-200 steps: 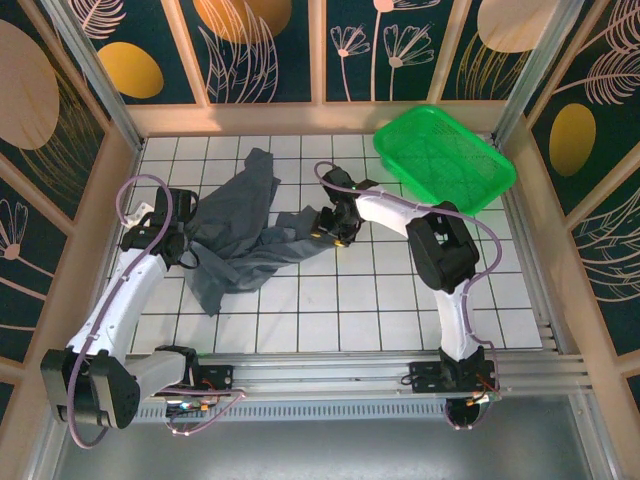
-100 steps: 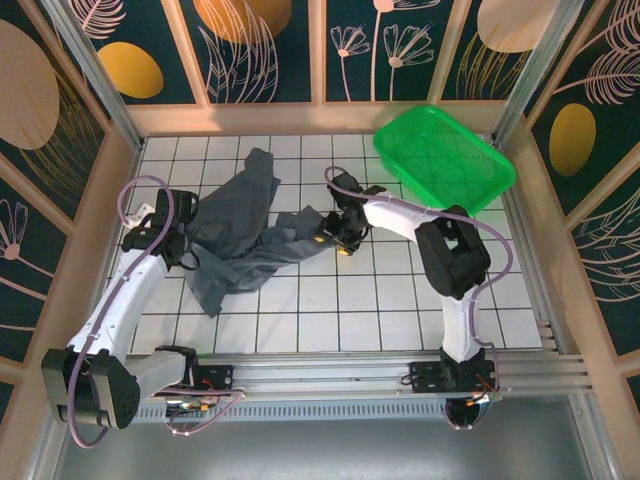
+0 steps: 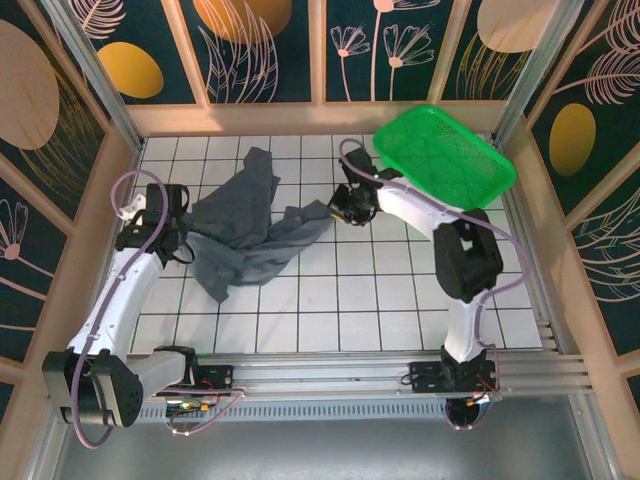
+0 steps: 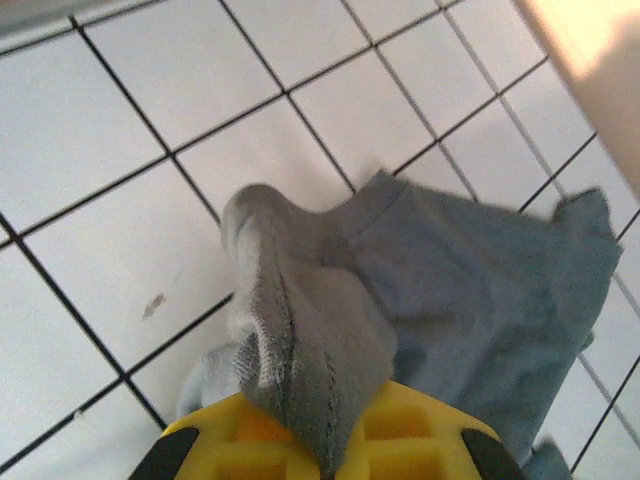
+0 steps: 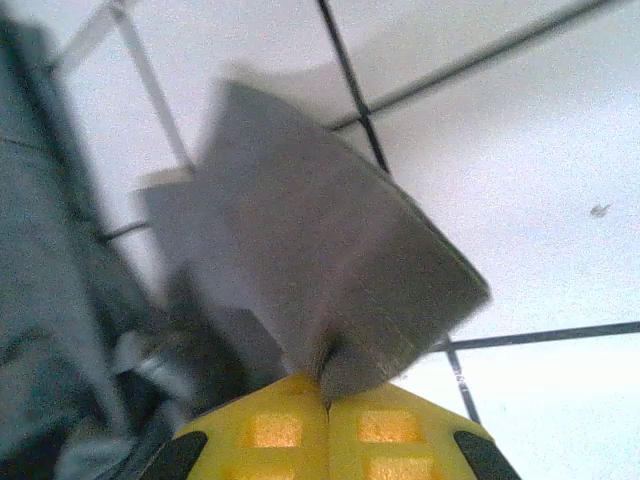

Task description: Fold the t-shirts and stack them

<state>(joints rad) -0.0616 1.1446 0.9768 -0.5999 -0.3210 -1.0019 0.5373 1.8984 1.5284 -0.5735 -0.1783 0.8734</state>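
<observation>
Both grippers pinching the crumpled grey t-shirt [image 3: 245,235], left half of the tiled table [image 3: 400,300].

We note the left gripper [image 4: 325,440] pressed together on a bunched fold with a stitched hem, the cloth rising straight out of the pinch; in the top view it sits at the shirt's left edge. The right gripper [image 5: 325,385] is likewise closed, nipping a flat flap at the shirt's right tip, and the flap throws a shadow on the tiles. The cloth runs rumpled between the two grips. One lobe reaches toward the back wall, another toward the near edge. We cannot tell whether the heap is one shirt or more. The green mesh basket [image 3: 445,155] sits at the far right corner, apart from the cloth, its left rim just beside the right arm.
</observation>
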